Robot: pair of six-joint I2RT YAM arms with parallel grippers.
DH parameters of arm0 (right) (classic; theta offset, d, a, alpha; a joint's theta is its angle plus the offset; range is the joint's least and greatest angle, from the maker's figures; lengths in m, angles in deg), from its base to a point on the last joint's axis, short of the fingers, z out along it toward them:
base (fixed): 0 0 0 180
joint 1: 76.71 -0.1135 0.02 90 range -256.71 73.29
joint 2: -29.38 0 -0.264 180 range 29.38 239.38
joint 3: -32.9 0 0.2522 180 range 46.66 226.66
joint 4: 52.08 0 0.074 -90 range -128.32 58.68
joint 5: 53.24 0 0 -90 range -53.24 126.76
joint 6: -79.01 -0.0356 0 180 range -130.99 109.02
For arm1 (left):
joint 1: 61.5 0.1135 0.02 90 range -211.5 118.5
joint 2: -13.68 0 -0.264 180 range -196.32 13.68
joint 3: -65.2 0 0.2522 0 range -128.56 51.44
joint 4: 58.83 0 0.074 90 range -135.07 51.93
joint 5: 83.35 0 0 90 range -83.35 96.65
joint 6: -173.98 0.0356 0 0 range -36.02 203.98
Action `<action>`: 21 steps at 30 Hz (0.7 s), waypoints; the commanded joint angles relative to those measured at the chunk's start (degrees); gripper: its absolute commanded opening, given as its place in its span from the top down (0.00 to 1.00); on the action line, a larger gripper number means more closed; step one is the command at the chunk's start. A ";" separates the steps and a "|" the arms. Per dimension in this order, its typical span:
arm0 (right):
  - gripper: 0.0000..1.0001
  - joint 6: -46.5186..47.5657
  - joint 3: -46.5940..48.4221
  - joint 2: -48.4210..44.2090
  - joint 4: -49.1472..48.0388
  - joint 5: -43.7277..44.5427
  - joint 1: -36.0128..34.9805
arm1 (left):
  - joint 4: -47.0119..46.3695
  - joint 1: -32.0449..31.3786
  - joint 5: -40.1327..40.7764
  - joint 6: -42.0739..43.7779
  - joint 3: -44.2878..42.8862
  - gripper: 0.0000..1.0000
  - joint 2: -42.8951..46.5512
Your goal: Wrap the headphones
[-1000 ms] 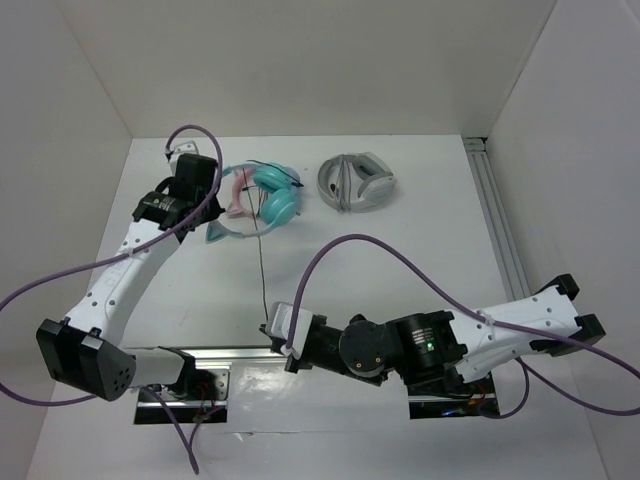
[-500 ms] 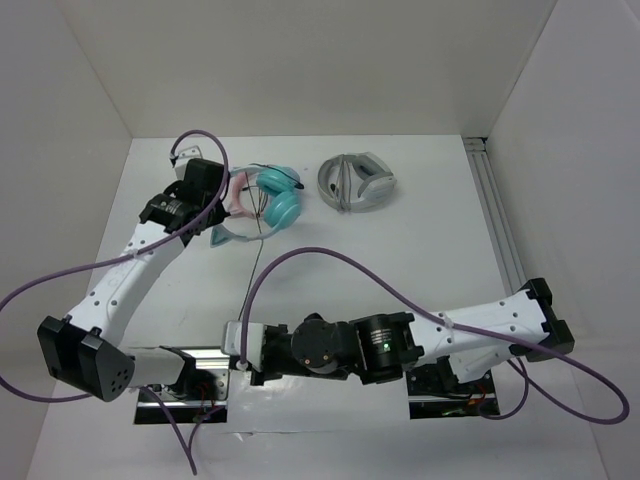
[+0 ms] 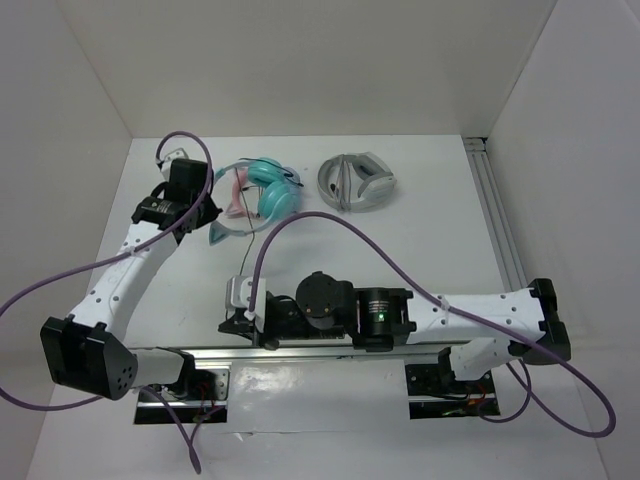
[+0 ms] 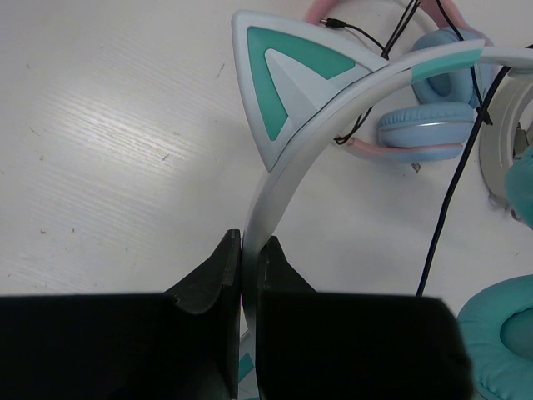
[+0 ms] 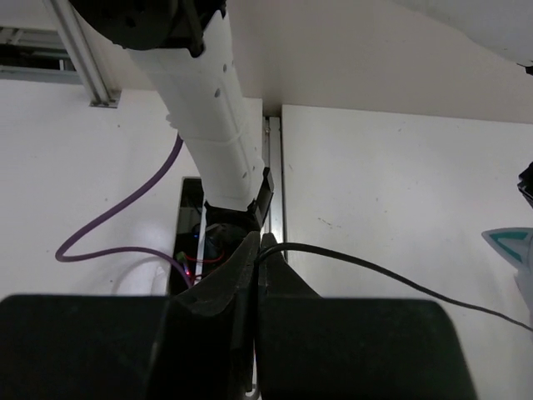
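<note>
Bottom centre of L wrist view, my L gripper [image 4: 248, 257] pinches the headphones' [image 4: 500, 333] pale headband [image 4: 271, 179]. Bottom centre of R wrist view, my R gripper [image 5: 258, 250] clamps their black cable [image 5: 375, 268].

Smooth, faintly glossy plastic forms the headband of the headphones [image 4: 271, 187], their teal cushion matt and leather-like. The white worktop [image 4: 100, 150] shows a fine, wood-like grain with a dull sheen and small scuffs. The left hand [image 4: 250, 250] has matt black plastic fingers [image 4: 212, 275]; the thin cable [image 4: 450, 187] looks smooth and rubbery.
</note>
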 commanded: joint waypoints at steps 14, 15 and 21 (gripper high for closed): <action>1.00 10.55 19.92 -1.34 28.82 12.13 7.68 | 2.73 -24.12 21.93 7.58 -0.71 1.00 4.61; 1.00 10.56 20.62 -1.33 30.31 14.17 7.68 | 3.78 -25.01 22.72 7.59 -0.71 1.00 4.61; 1.00 13.81 18.87 -5.37 30.69 26.57 8.21 | 7.04 -29.15 22.47 8.12 -0.71 1.00 4.61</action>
